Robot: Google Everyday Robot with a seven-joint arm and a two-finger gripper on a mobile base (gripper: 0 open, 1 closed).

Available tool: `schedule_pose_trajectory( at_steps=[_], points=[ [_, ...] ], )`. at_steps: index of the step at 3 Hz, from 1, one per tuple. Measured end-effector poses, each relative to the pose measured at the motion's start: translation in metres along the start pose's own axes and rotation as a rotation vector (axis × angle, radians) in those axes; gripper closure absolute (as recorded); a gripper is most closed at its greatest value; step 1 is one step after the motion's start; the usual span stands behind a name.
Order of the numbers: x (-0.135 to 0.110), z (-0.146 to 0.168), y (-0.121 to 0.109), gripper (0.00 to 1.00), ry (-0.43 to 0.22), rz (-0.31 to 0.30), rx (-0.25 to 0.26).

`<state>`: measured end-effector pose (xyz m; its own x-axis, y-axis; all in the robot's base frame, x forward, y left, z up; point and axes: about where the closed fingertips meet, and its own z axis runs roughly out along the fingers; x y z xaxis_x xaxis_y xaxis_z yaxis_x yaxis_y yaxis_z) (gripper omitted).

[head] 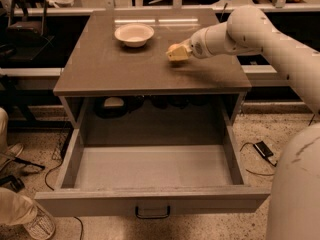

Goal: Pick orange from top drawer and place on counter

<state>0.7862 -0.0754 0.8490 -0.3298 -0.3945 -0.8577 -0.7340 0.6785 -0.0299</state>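
Gripper [176, 52] sits low over the counter [125, 71], at 3 o'clock from its centre; open or closed cannot be told. The orange cannot be made out as separate from the yellowish gripper tip. White bowl [134, 34] stands at 11 o'clock. Top drawer [150, 169] is pulled out toward 6 o'clock, with its grey floor exposed.

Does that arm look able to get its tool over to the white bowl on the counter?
Probably yes: the tool is over the counter, near the white bowl, with only bare countertop between them.
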Motion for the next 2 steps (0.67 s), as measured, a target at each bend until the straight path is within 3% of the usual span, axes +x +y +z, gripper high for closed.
schedule_pose_trajectory(
  at_steps=[1, 2],
  points=[
    [0.0035, 0.0046, 0.0003, 0.56, 0.01, 0.006, -0.016],
    [0.0084, 0.0081, 0.0001, 0.25, 0.021, 0.014, -0.032]
  ],
)
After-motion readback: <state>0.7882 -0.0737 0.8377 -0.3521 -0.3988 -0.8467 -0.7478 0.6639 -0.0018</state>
